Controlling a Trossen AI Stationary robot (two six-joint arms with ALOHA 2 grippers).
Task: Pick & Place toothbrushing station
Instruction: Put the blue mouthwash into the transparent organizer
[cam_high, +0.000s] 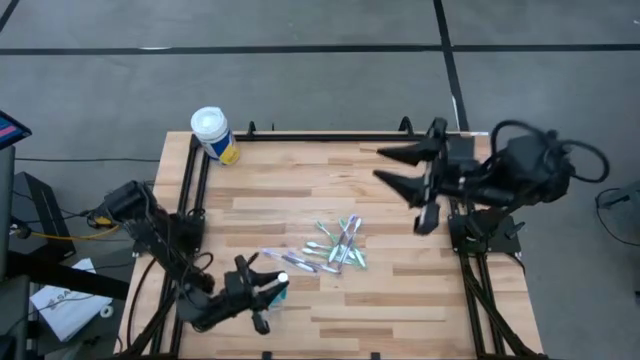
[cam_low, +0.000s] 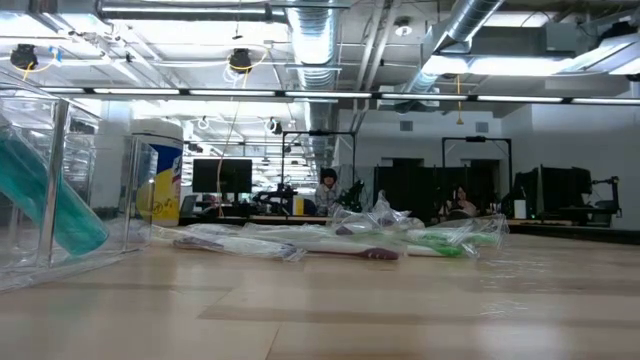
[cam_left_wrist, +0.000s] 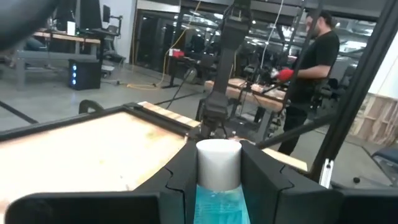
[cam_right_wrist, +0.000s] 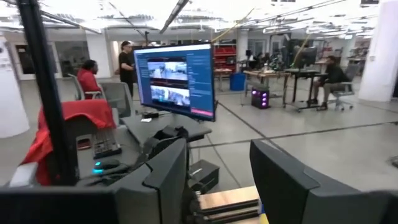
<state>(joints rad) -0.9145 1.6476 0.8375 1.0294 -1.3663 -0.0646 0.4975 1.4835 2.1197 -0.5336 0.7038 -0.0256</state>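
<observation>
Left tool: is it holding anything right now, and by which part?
Yes. The left tool is shut on a teal tube, gripped by its white cap. The right tool is open and holds nothing.

High view straight down, far, whole desk (cam_high: 400, 190) mid-frame. Low view at desk level, close, facing room; shares toothbrushes (cam_high: 335, 245) (cam_low: 400, 240) with high. Wrist views look forward over desk edge into room.
</observation>
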